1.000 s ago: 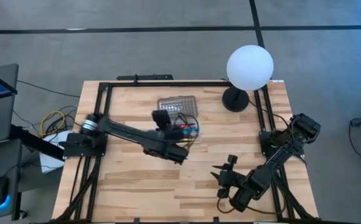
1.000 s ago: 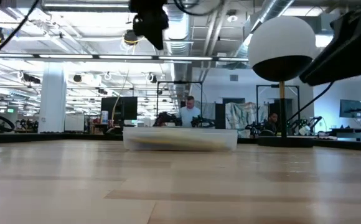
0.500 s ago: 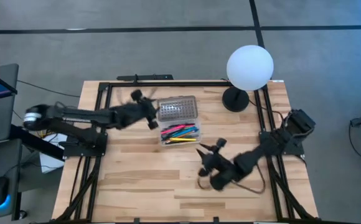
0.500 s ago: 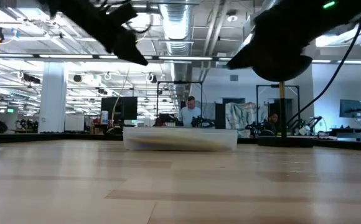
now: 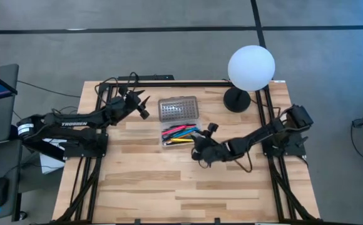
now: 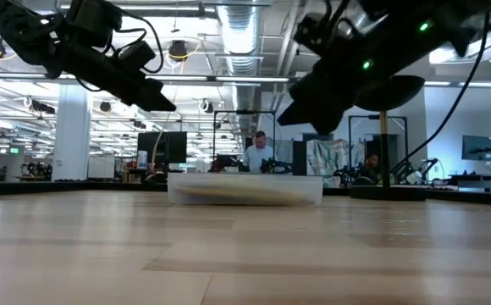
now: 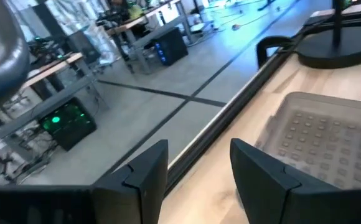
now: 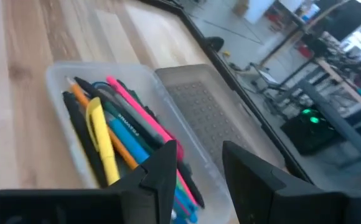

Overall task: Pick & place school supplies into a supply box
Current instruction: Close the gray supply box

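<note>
From my remote station, I see the supply box (image 5: 180, 125) lying open near the middle of the wooden counter (image 5: 138, 181), its grey dotted lid (image 5: 178, 109) folded back flat toward the far edge and its clear tray filled with the school supplies (image 5: 181, 133), pink, yellow, orange and blue pens among them. My left arm stretches almost level across the counter's far left corner, and its end effector (image 5: 141, 104) hangs above the surface just beside the lid, released, its 2 fingers (image 7: 146, 174) parted with nothing between them. My right arm reaches in low from the right edge, elbow bent, and its end effector (image 5: 198, 149) hovers just beside the tray's right end, also released, its 2 fingers (image 8: 162, 177) apart and empty over the pens. In the low view both arms hang clear of the counter, 1 on each side of the box (image 6: 245, 189). A lamp with a white globe (image 5: 251, 67) stands at the far right corner. A person (image 6: 258, 152) shows in the room beyond the counter.
</note>
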